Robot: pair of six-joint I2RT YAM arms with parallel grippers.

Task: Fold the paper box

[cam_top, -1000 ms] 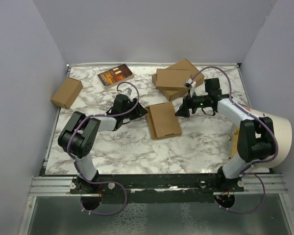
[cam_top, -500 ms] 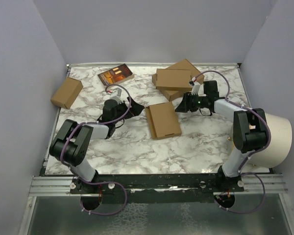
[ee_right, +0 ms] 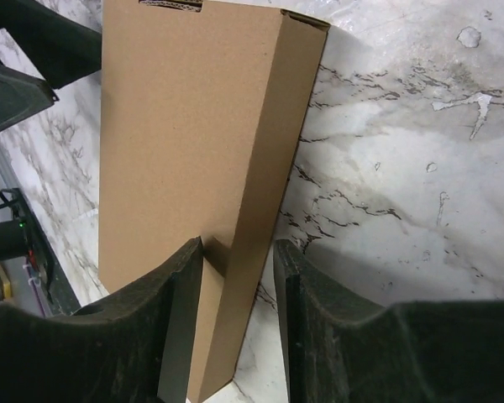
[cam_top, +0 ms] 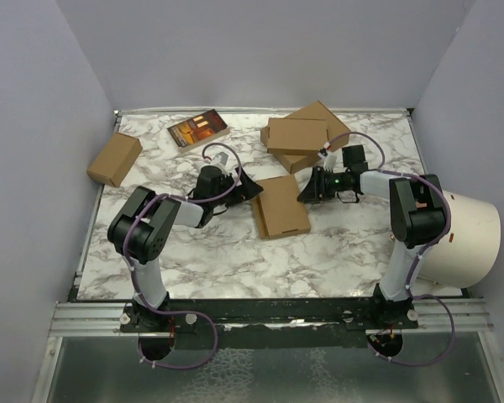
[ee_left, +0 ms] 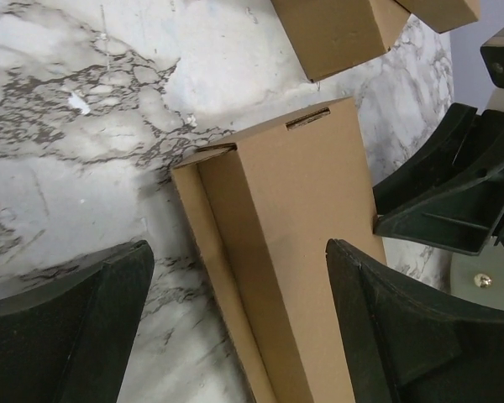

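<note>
Left jaws gape beside the paper box (cam_top: pixel 280 206); right jaws straddle its edge.

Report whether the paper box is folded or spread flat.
Folded: the paper box forms a thin closed box, side walls up, top panel down, no flaps spread out.

**Robot body.** The left arm (cam_top: pixel 151 231) and right arm (cam_top: pixel 416 220) are each built of pale grey-white tubular links set between bulky black joint housings. Thin purple cables (cam_top: pixel 222 146) loop from the near bases along both arms. Each wrist ends in matte black, wedge-shaped plastic fingers (ee_left: pixel 63 336). A small green light (cam_top: pixel 346 178) marks the right wrist.
</note>
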